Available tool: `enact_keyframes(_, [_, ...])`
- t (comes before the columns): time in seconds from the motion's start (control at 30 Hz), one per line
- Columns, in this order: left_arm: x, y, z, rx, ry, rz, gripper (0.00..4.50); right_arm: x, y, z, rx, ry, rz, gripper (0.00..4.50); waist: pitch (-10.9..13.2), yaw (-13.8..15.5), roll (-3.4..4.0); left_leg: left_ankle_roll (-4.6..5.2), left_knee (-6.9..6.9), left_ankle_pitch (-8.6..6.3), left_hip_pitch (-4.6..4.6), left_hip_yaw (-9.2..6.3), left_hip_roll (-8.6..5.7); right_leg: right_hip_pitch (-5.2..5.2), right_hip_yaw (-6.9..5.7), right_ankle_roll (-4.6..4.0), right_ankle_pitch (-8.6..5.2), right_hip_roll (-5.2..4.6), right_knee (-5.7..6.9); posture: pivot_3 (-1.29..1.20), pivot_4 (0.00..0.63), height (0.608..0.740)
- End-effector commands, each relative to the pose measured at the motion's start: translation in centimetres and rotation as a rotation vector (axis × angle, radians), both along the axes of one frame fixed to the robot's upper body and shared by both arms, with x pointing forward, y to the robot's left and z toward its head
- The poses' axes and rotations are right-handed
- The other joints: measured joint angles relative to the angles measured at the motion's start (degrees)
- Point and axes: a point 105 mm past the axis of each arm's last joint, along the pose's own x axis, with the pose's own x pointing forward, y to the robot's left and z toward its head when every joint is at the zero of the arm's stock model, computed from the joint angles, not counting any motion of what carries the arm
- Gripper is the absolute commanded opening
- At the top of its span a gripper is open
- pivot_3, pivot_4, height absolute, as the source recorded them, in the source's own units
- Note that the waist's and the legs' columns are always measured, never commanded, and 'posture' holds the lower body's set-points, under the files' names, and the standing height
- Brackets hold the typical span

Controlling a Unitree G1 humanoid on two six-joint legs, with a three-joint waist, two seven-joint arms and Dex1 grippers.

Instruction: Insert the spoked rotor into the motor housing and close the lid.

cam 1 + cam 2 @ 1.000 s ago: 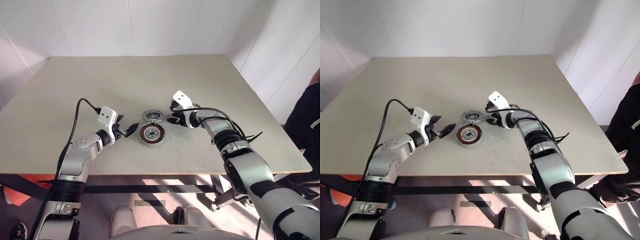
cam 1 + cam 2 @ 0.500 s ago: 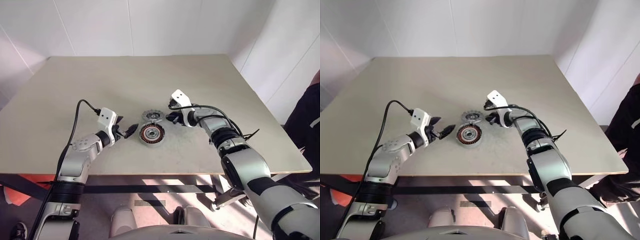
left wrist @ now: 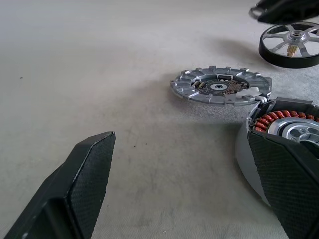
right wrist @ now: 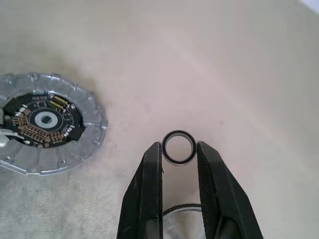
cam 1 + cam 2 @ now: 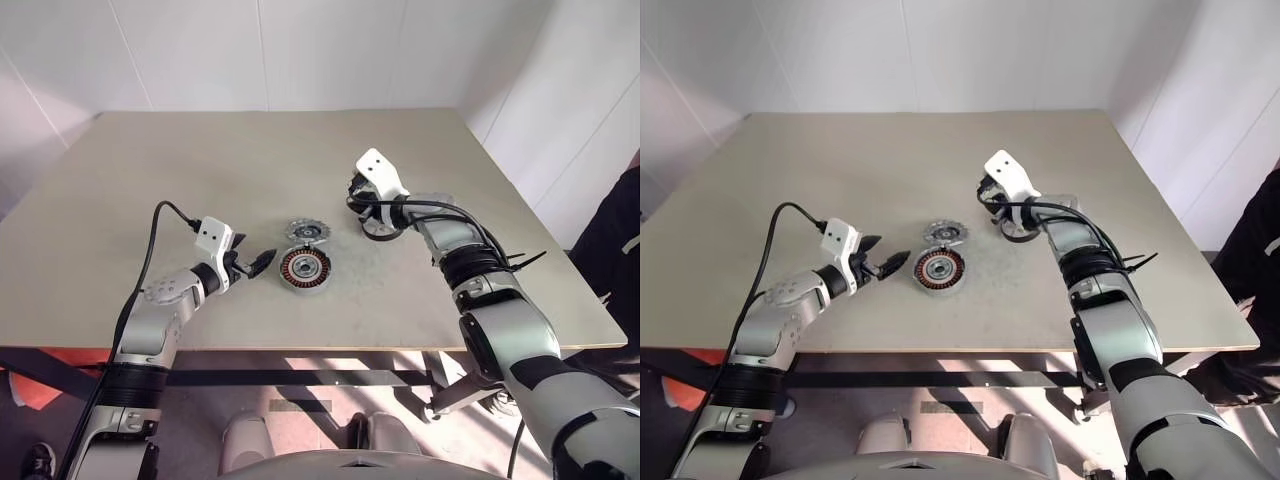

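Head views: my right hand (image 5: 358,203) is rising off the worktop (image 5: 200,170), leaving the spoked rotor (image 5: 380,230) lying beneath it, apart from the motor housing (image 5: 304,268) and the lid (image 5: 305,232).

Left wrist view: my left hand (image 3: 184,184) is hovering spread beside the housing.

Right wrist view: my right fingers (image 4: 152,189) are pinching a small ring (image 4: 179,147), not the rotor, so insertion is not yet starting.

I'm looking at both my arms: silver-grey shells with black joint bands. A white camera block sits on each wrist. A black cable loops up from my left arm (image 5: 165,310); a bundle of black cables and ties runs along my right arm (image 5: 480,285). My fingers (image 3: 82,184) are black, wedge-shaped, with finely textured pads.
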Motion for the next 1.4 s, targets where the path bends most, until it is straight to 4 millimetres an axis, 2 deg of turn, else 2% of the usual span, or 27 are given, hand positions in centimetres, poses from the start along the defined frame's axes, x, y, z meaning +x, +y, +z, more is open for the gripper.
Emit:
enact_keyframes(0.03, [0.4, -0.1, 1.1, 0.010, -0.043, -0.007, 4.50, -2.2, 2.0, 2.6, 0.062, -0.004, 0.122, 0.65, 0.0, 0.0, 0.00, 0.00, 0.00, 0.00, 0.00, 0.00, 0.00, 0.00, 0.00, 0.00, 0.00, 0.00, -0.01, 0.00, 0.000, 0.740])
enact_keyframes(0.23, [0.6, -0.2, 1.0, 0.020, -0.040, -0.019, 4.50, -7.4, 4.7, 0.5, 0.114, 0.194, 0.274, 0.65, 0.0, 0.2, 0.00, 0.00, -0.01, 0.00, 0.10, 0.00, 0.01, 0.10, 0.01, 0.00, 0.00, 0.01, 0.00, 0.00, 0.000, 0.740])
enact_keyframes(0.47, [0.4, -0.2, 1.0, 0.025, -0.040, -0.023, 4.50, -9.8, 7.8, -0.4, 0.184, 0.330, 0.331, 0.65, 0.0, 0.1, 0.00, -0.04, -0.02, 0.02, 0.21, -0.01, 0.01, 0.14, 0.04, 0.03, -0.01, 0.00, 0.04, 0.00, 0.000, 0.740])
enact_keyframes(0.57, [0.3, 0.0, 1.0, 0.026, -0.040, -0.018, 4.50, -10.2, 8.2, -1.0, 0.187, 0.357, 0.333, 0.65, 0.0, 0.1, 0.00, -0.05, -0.03, 0.02, 0.20, -0.01, 0.00, 0.15, 0.03, 0.03, -0.01, 0.00, 0.03, 0.00, 0.000, 0.740])
enact_keyframes(0.83, [0.2, 0.4, 1.1, 0.032, -0.042, -0.007, 4.50, -8.9, 7.9, -3.3, 0.155, 0.390, 0.262, 0.65, 0.0, 0.1, 0.00, -0.05, -0.08, 0.02, 0.15, -0.01, 0.00, 0.14, 0.02, 0.03, -0.01, -0.01, -0.04, 0.00, 0.000, 0.740])
enact_keyframes(1.17, [0.4, 0.6, 1.3, 0.037, -0.046, -0.002, 4.50, -9.0, 6.5, -3.2, 0.138, 0.376, 0.252, 0.65, 0.0, 0.2, 0.00, -0.06, -0.08, 0.03, 0.15, -0.01, -0.01, 0.14, 0.02, 0.03, -0.01, -0.01, -0.05, 0.00, 0.000, 0.740])
enact_keyframes(1.4, [0.7, 1.0, 1.4, 0.041, -0.050, 0.007, 4.50, -9.3, 6.7, -3.5, 0.132, 0.376, 0.249, 0.65, 0.0, 0.2, -0.01, -0.06, -0.08, 0.03, 0.17, -0.01, 0.00, 0.14, 0.03, 0.03, -0.01, 0.00, -0.04, 0.00, 0.000, 0.740])
